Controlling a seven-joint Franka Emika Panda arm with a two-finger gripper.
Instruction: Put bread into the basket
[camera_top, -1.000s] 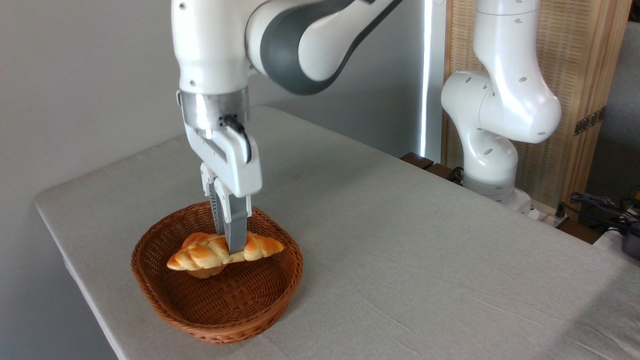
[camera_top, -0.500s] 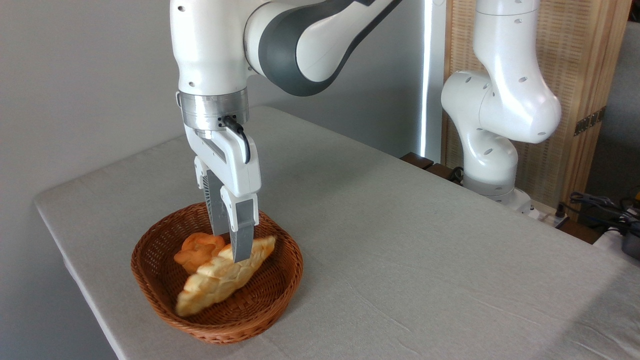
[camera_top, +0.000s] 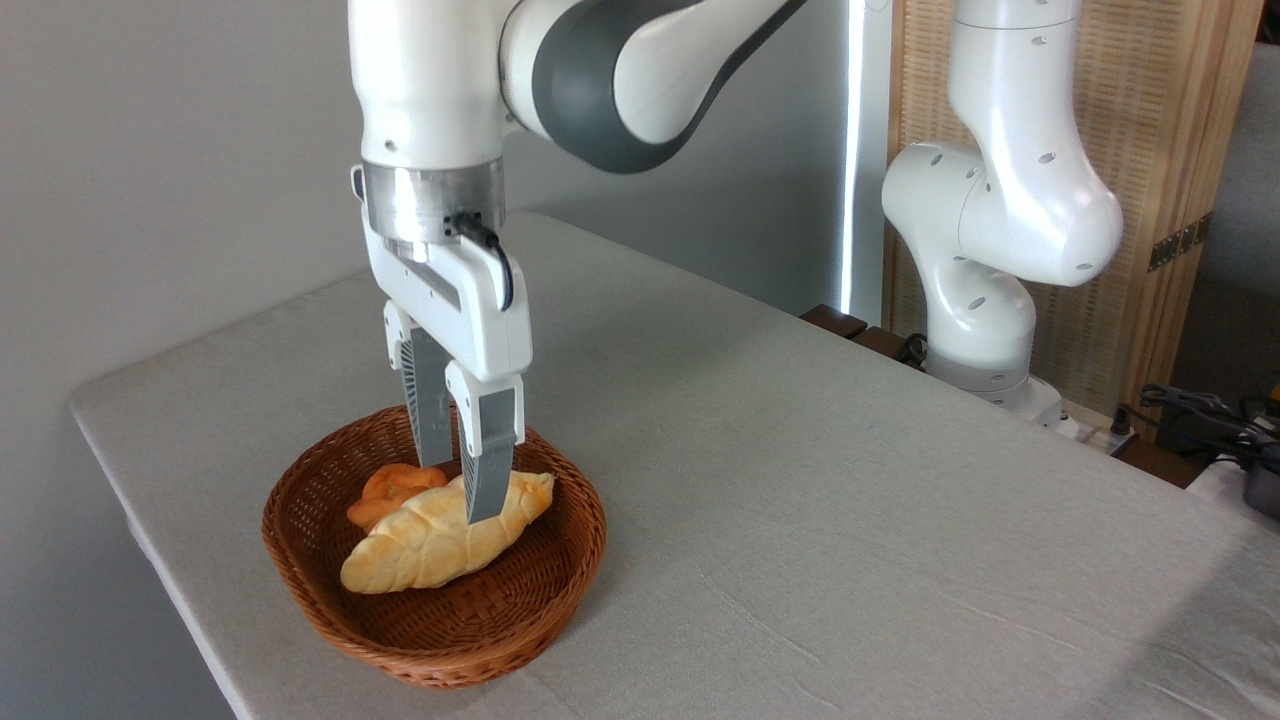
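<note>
Now the hand (camera_top: 462, 492) hangs open just above the bread (camera_top: 440, 535), which lies in the basket (camera_top: 330, 610) against a small bun (camera_top: 392, 488). Rising off-line, a fingertip could snag the loaf and drag it out.

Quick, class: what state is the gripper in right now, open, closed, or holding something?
Gripper: open, holding nothing; it is above the bread, which lies in the basket.
</note>
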